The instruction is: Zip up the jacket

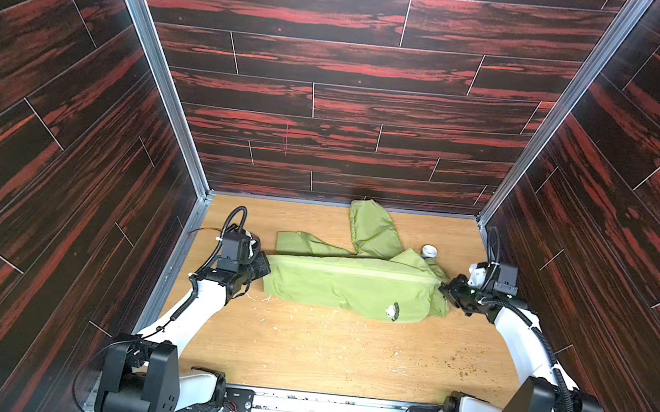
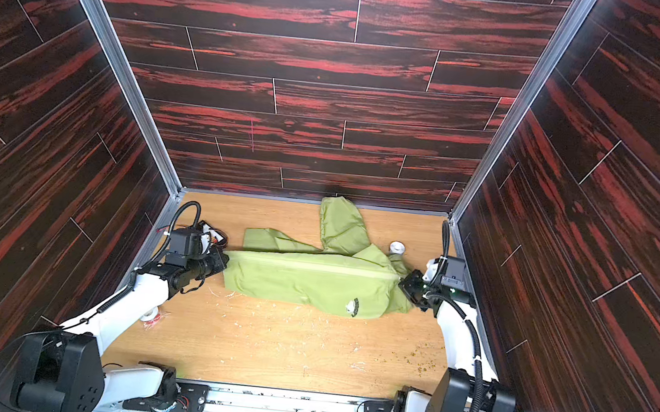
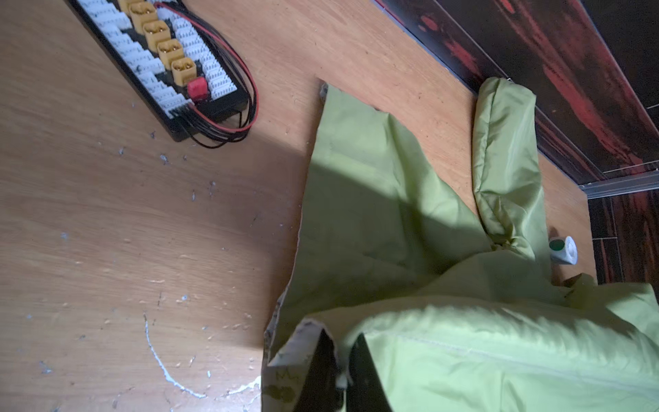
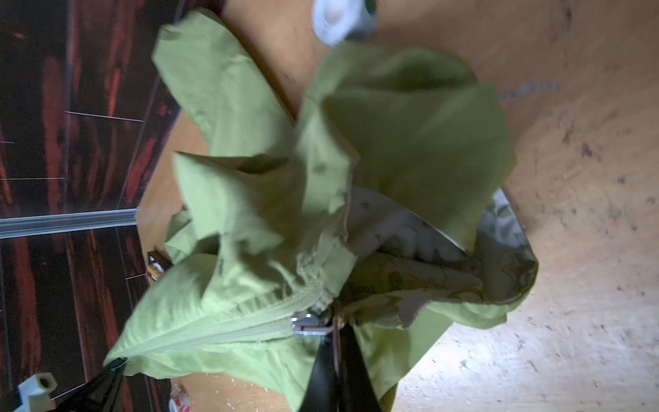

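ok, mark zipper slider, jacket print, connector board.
zipper slider (image 4: 307, 324), right wrist view, metal body.
jacket print (image 1: 390, 311), in a top view, white part.
connector board (image 3: 169, 51), left wrist view, yellow plug row.

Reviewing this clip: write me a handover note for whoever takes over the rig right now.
Left end effector: shut on the jacket at its hem end.
Right end effector: shut on the zipper slider, at the collar end.
The jacket lies stretched between them across the table.
Done: the zipper looks closed along almost its whole length.
To do: probably finish the last bit at the collar, then release.
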`<state>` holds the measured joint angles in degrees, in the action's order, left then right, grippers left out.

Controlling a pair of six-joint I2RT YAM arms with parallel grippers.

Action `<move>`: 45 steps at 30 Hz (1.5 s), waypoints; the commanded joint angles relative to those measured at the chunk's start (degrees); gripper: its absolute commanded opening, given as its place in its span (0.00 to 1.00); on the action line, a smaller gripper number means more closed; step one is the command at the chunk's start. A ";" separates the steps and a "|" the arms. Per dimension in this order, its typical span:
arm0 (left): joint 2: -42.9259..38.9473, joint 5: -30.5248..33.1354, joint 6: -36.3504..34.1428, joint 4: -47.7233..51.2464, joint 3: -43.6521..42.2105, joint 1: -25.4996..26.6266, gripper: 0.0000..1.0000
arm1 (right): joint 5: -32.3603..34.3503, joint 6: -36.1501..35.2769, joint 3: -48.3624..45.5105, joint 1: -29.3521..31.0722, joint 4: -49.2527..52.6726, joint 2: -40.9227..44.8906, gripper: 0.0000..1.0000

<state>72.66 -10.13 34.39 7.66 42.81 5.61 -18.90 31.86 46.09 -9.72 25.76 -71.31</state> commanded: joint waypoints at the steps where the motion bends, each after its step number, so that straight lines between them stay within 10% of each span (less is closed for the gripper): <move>1: 0.08 4.20 2.31 -1.49 -3.24 -1.74 0.00 | 1.37 0.34 -3.98 -1.77 -3.32 2.52 0.05; 10: -4.45 12.90 2.60 6.89 -3.90 -1.74 0.44 | -1.53 2.24 -8.38 -6.44 -3.02 7.17 0.65; 14: -10.40 13.66 2.07 9.23 -2.56 -1.74 0.99 | 2.64 0.93 -4.47 -6.71 -0.76 10.94 0.70; 26: -21.23 15.89 -19.27 -3.15 3.55 -1.74 0.99 | 8.61 -4.41 0.25 -6.47 -26.70 22.26 0.73; 32: -21.97 29.68 -20.21 -18.70 -2.30 -1.74 1.00 | 10.77 -4.32 -1.65 -6.55 -36.71 19.25 0.79; 45: -2.38 48.24 -24.66 -44.49 -22.76 -1.74 1.00 | 27.74 -14.46 -26.38 -3.47 -56.30 9.82 0.83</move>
<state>68.27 32.86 11.14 -26.13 20.49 4.12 2.33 22.92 21.96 -14.83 -22.28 -60.14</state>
